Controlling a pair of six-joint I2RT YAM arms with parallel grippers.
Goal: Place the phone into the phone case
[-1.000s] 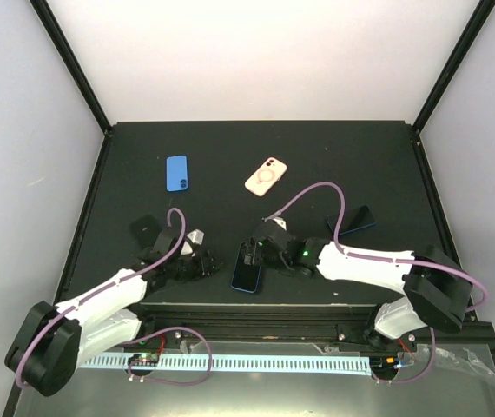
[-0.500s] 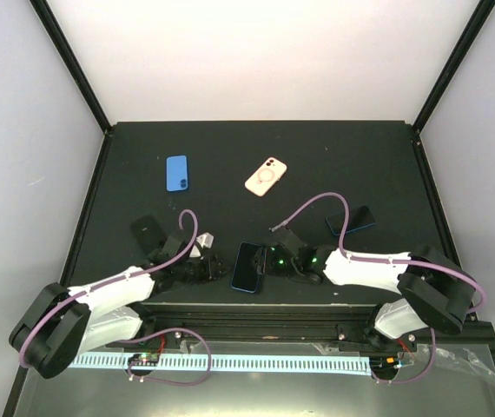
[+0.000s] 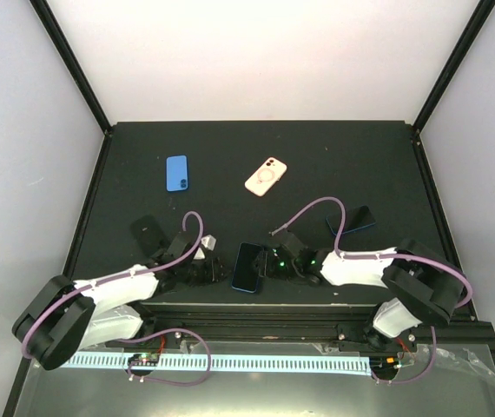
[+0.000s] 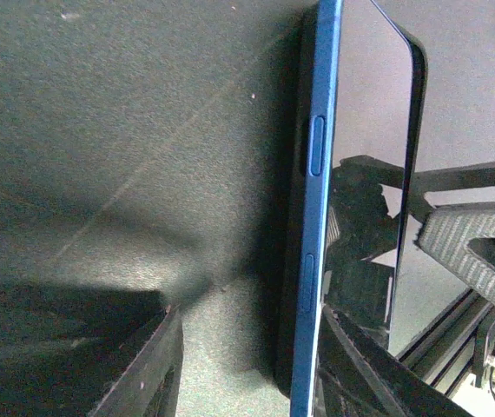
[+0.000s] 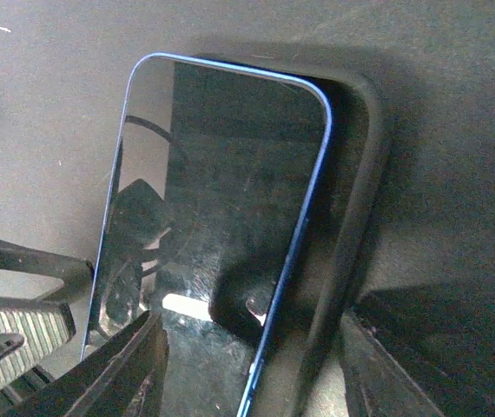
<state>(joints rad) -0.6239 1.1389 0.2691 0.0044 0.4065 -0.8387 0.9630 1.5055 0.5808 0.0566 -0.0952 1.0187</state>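
Partial progress: phone (image 3: 248, 267) lies on phone case (image 3: 266, 176). Flanking phone, left gripper (image 3: 216, 271) and right gripper (image 3: 271, 263) sit half-open, clamping nothing; pressing phone fully in remains.

There is one pale pink phone case (image 3: 266, 176), far centre; one blue-edged phone (image 3: 248, 267), near centre, with one dark case (image 5: 362, 174) under it; one blue slab (image 3: 176, 173), far left; and two dark flat pieces, a left piece (image 3: 148, 230) and a right piece (image 3: 352, 220), perhaps phones or cases.
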